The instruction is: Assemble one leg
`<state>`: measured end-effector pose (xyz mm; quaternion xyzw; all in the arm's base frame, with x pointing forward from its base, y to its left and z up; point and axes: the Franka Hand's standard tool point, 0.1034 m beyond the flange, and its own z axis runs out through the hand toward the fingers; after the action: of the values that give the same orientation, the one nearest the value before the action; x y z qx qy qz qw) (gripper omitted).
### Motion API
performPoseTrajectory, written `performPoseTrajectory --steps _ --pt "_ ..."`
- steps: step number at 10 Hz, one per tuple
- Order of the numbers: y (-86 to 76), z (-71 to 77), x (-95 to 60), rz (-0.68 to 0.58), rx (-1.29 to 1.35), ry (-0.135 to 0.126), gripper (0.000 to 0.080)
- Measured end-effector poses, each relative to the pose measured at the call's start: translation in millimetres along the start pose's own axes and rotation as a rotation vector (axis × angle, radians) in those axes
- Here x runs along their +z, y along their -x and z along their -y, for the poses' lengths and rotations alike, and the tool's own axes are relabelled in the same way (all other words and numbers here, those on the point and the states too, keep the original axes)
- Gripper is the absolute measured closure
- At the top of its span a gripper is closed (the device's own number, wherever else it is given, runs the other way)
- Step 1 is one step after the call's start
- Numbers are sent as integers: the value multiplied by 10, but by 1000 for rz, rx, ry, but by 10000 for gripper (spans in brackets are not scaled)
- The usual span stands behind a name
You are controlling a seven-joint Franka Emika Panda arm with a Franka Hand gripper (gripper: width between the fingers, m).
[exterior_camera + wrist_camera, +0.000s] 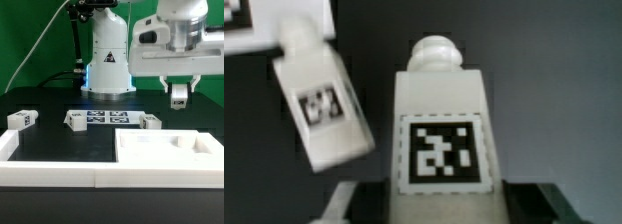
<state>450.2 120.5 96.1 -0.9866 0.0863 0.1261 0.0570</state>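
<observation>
My gripper (179, 88) hangs above the table on the exterior view's right and is shut on a leg (179, 98), a small white post with a black-and-white tag. In the wrist view that leg (441, 110) stands out from between the jaws of my gripper (445, 205), with its tag facing the camera and a round peg at its far end. A second leg (320, 100) lies on the black table below it. Two more legs lie on the table: one far left (22, 120) and one in the middle (76, 121).
The large flat white panel with raised rim (135, 152) lies at the front right. The marker board (105, 118) lies between the middle legs. A white rail (50, 175) runs along the table's front edge. The robot base (108, 60) stands at the back.
</observation>
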Motion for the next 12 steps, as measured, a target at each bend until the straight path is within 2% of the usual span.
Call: performPoseTrajectory --steps 2,3,4,5,7,8,12 --pt "25 24 49 -202 -9 -14 509" --pt "8 49 51 -264 -14 -22 509" --pt "-45 108 19 -384 -43 -34 509" --pt "-64 252 -28 -513 -185 -19 509" --pt "-105 385 -166 -589 -276 -8 509" --pt "-112 410 -183 -595 -307 2 509" --pt "-112 391 -161 -590 -293 1 509"
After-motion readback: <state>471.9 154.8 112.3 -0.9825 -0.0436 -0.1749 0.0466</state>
